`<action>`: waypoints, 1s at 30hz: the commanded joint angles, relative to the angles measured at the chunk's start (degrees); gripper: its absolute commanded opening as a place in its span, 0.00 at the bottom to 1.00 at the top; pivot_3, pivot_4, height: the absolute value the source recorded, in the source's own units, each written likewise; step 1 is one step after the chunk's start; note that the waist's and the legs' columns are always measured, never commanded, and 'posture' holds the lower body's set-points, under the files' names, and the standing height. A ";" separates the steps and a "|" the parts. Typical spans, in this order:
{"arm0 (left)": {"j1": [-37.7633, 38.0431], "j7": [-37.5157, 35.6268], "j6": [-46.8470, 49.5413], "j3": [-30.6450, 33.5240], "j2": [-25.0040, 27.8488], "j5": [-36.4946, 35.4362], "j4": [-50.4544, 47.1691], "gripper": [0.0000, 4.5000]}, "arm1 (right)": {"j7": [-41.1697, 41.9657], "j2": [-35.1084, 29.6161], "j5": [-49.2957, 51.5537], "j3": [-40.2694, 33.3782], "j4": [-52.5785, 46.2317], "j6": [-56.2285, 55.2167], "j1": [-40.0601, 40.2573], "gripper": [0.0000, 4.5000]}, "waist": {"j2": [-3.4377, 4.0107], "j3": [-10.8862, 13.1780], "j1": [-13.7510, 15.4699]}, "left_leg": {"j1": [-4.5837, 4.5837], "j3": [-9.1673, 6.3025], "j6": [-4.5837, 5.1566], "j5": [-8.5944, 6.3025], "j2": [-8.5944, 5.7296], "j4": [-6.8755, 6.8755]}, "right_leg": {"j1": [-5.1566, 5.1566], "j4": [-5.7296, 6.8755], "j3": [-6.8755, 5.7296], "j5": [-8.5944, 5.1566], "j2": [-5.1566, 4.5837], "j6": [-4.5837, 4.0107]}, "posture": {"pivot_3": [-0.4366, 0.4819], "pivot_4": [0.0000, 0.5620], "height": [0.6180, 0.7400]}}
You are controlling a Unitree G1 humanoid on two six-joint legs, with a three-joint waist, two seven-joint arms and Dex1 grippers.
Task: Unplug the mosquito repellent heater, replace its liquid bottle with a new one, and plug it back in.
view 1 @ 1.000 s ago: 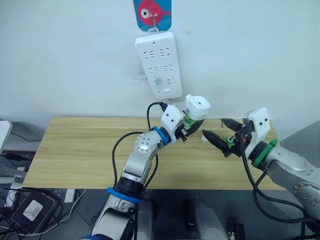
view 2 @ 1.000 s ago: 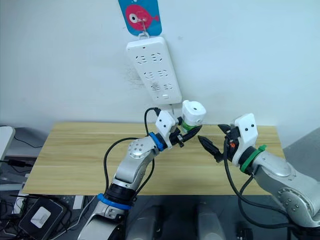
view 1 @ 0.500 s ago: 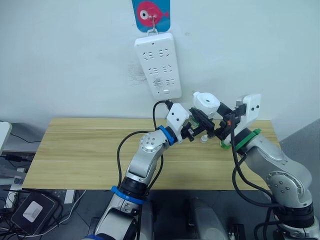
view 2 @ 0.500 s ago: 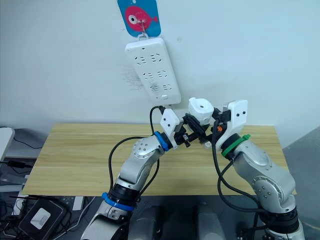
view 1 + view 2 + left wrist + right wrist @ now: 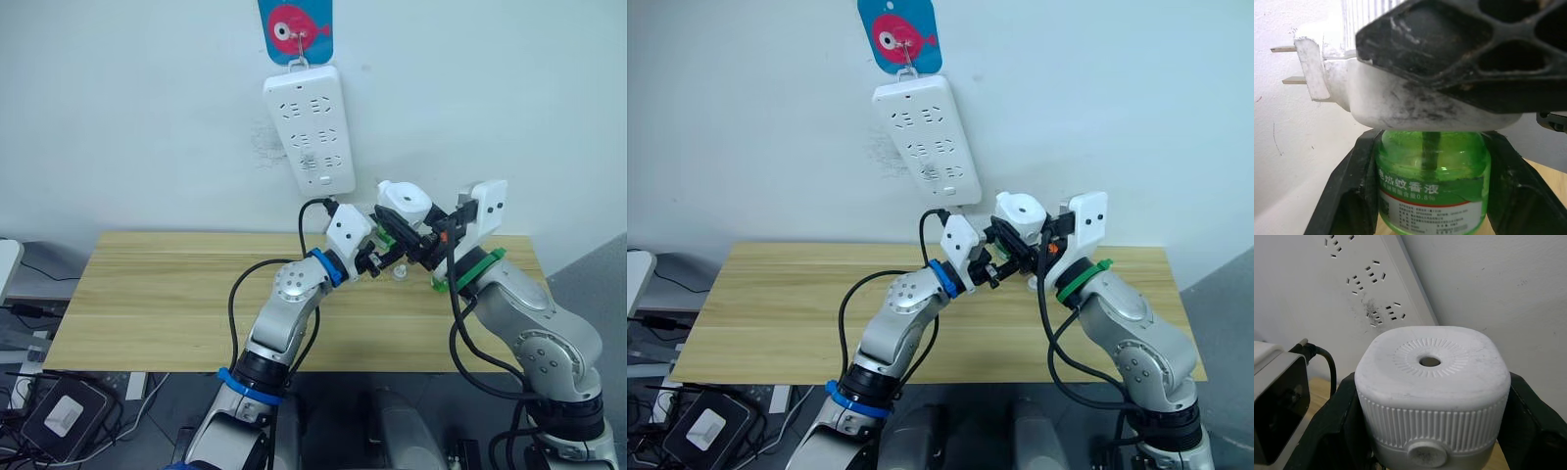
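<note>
Heater (image 5: 1432,382) held above the counter's (image 5: 147,304) far edge, below the power strip (image 5: 310,127): right tool (image 5: 416,233) clamps its body; left tool (image 5: 1430,196) clamps its green bottle (image 5: 1432,188). Left wrist view reveals plug prongs (image 5: 1284,63).

Light wooden table (image 5: 157,294); 1 small clear object (image 5: 400,273) near back edge.

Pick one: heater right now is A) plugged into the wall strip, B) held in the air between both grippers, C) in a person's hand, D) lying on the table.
B: the left gripper clamps the green bottle and the right gripper brackets the heater body, prongs bare.
</note>
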 commanded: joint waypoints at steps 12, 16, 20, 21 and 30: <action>6.62 5.01 -0.64 12.48 11.97 -2.15 -10.25 1.00 | 7.22 -4.45 -14.56 1.41 1.62 -6.47 4.08 0.67 | 0.09 -0.55 0.29 | 0.04 -0.02 0.16 -0.09 0.02 -0.03 | 0.00 0.00 0.04 0.00 0.00 0.00 | 0.49 0.38 1.00; 2.43 6.13 -0.43 17.04 15.68 -2.87 -9.65 1.00 | 8.57 -3.83 -15.36 0.38 2.27 -6.72 3.98 0.67 | 0.09 -0.58 0.42 | 0.04 -0.06 0.16 -0.09 0.03 -0.04 | 0.00 0.01 0.02 0.00 0.00 0.00 | 0.51 0.38 1.00; -3.80 3.22 0.07 18.20 17.82 -5.49 -5.25 1.00 | 9.59 -3.50 -15.71 0.07 2.88 -6.56 2.77 0.67 | 0.07 -0.61 0.96 | 0.02 -0.05 -0.03 0.01 -0.05 -0.03 | 0.00 0.00 -0.02 0.00 -0.01 0.00 | 0.51 0.37 1.00; -5.36 2.35 0.09 18.21 18.05 -6.16 -3.76 1.00 | 9.86 -3.35 -15.74 0.03 3.03 -6.54 2.38 0.67 | 0.07 -0.63 1.08 | 0.02 -0.04 -0.03 0.02 -0.06 -0.03 | 0.00 0.00 -0.03 0.00 -0.01 0.00 | 0.51 0.37 1.00; -19.15 -10.23 0.01 18.15 20.38 -11.05 14.24 1.00 | 10.54 -2.40 -15.80 -0.21 2.20 -4.88 0.19 0.67 | 0.08 -0.66 1.48 | 0.03 0.00 -0.05 0.02 -0.06 -0.04 | -0.03 -0.01 -0.08 0.00 0.00 0.00 | 0.49 0.37 1.00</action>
